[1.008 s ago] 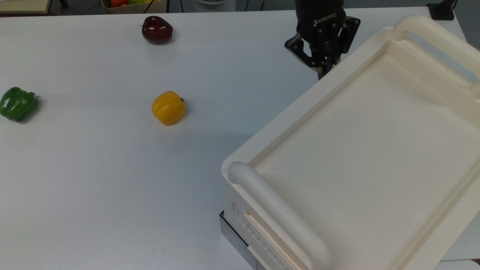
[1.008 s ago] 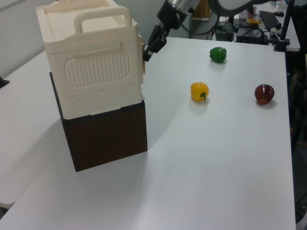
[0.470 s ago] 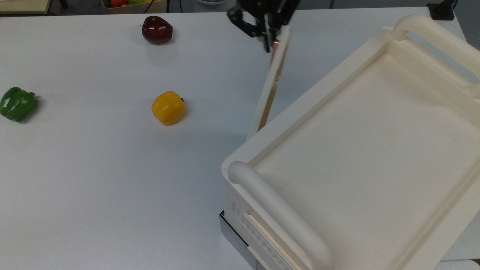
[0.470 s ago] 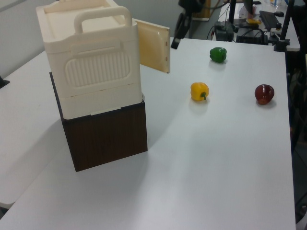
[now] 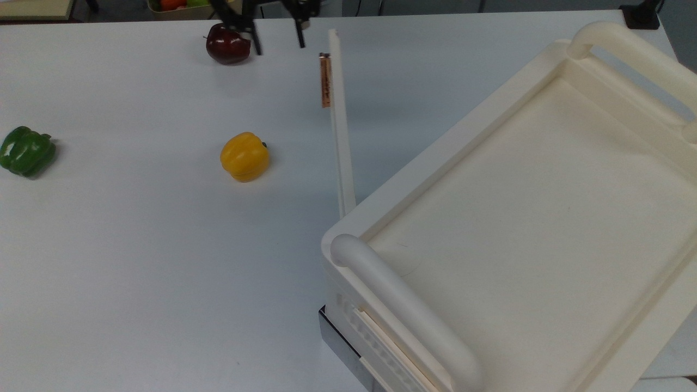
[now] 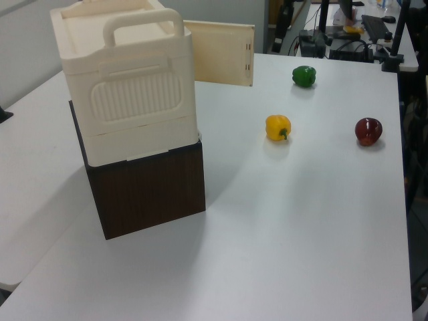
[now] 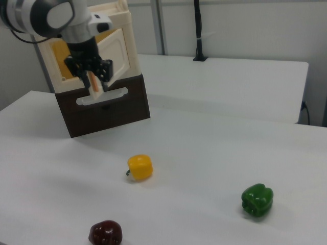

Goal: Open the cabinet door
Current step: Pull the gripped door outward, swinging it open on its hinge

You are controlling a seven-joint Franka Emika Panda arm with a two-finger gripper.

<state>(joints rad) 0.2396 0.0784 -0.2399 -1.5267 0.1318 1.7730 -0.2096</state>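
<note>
In the top view, three fruits are counted: a green bell pepper (image 5: 26, 151), a yellow bell pepper (image 5: 244, 157) and a dark red apple (image 5: 227, 43); the long cream-white plastic cabinet door (image 5: 340, 130) is swung outward, and the black two-finger gripper (image 5: 276, 41) is seen spread, apart from it. In the left view, bare white table (image 6: 307, 234) surrounds the cream plastic cabinet (image 6: 127, 87). In the right view, the cabinet's inside is unclear.

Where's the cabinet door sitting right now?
In the top view the cabinet door stands swung out from the cabinet's left corner, reaching toward the table's far edge, right of the yellow pepper.
</note>
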